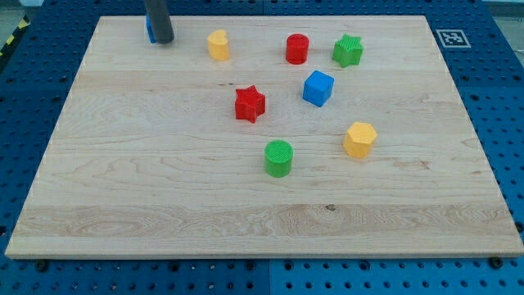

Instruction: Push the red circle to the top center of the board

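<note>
The red circle [296, 48] stands near the view's top, a little right of centre, between a yellow block [218, 45] on its left and a green star [348, 51] on its right. My tip [164, 40] rests on the board at the top left, far left of the red circle. A blue block [151, 31] is mostly hidden behind the rod; its shape cannot be made out.
A blue cube [318, 88] and a red star [250, 104] lie below the red circle. A green circle [278, 157] and a yellow hexagon [359, 139] lie lower. The wooden board [123, 205] sits on a blue pegboard; a marker tag [449, 38] is at the top right.
</note>
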`<state>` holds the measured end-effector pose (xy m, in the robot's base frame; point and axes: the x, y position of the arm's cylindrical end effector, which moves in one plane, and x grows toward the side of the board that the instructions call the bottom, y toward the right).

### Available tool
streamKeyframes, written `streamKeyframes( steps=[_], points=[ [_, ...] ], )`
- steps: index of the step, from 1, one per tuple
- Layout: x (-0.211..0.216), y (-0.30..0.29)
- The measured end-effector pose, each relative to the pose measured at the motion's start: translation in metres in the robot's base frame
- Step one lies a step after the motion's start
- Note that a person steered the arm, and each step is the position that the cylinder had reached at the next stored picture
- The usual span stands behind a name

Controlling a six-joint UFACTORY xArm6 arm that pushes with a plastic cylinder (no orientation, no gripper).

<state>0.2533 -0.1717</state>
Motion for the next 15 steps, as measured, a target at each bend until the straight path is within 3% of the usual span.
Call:
streamKeyframes(
  steps=[2,4,5,6,8,11,13,15],
  points=[
    [0.033,0.070],
    [0.032,0.085],
    [0.066,0.141],
    [0.074,0.149],
    [0.075,0.262],
    [0.062,0.210],
    [0.058,0.258],
    [0.048,0.253]
  ],
)
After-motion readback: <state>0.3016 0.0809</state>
